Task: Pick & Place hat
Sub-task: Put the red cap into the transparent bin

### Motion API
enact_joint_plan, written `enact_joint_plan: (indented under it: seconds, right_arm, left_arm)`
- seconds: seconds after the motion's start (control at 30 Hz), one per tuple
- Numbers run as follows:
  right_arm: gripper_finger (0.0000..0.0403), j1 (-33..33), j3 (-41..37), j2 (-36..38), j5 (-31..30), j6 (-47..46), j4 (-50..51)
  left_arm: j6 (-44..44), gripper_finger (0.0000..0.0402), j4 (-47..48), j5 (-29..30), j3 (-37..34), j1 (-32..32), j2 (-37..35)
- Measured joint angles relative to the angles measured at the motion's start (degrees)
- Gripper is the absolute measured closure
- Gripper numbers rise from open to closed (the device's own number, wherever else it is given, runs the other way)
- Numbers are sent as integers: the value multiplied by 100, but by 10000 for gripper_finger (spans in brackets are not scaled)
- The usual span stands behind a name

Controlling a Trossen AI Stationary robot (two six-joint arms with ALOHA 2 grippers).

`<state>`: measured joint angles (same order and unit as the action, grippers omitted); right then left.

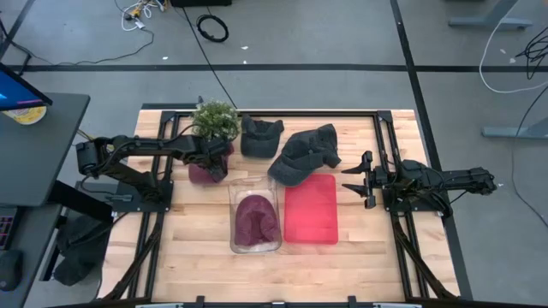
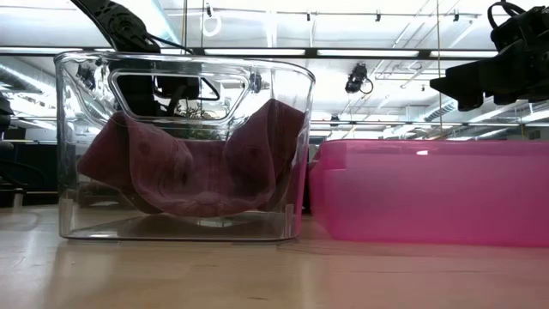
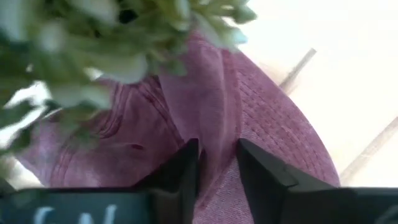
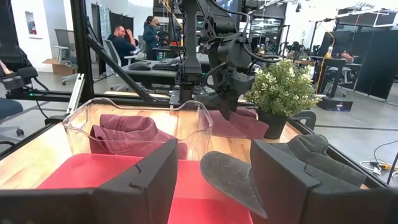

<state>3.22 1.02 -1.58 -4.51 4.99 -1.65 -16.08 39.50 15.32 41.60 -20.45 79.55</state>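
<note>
The left gripper (image 3: 214, 163) has its jaws narrowed around a raised fold of a maroon hat (image 3: 249, 118), fabric between the fingers (image 3: 186, 171); whether they clamp it firmly cannot be told. That hat lies on the table (image 1: 197, 257) beside the potted plant (image 1: 216, 120). Another maroon hat (image 1: 255, 218) sits inside the clear bin (image 1: 233, 192), next to the pink bin (image 1: 311, 210). Two dark grey caps (image 1: 304, 154) lie behind. The right gripper (image 1: 353, 180) hovers near the pink bin, jaws wide and empty.
</note>
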Motion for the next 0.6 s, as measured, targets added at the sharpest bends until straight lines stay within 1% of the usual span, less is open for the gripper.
enact_joint_plan:
  seconds: [0.2,0.43,0.6]
  right_arm:
    - [198,0,2,0,0,0,0]
    - [198,-2,0,0,1,0,0]
    - [198,-2,1,1,1,0,0]
  left_arm:
    - [15,386,40,-16,0,197,0]
    - [-2,395,66,-56,0,241,-17]
    - [-216,395,538,-180,167,262,-17]
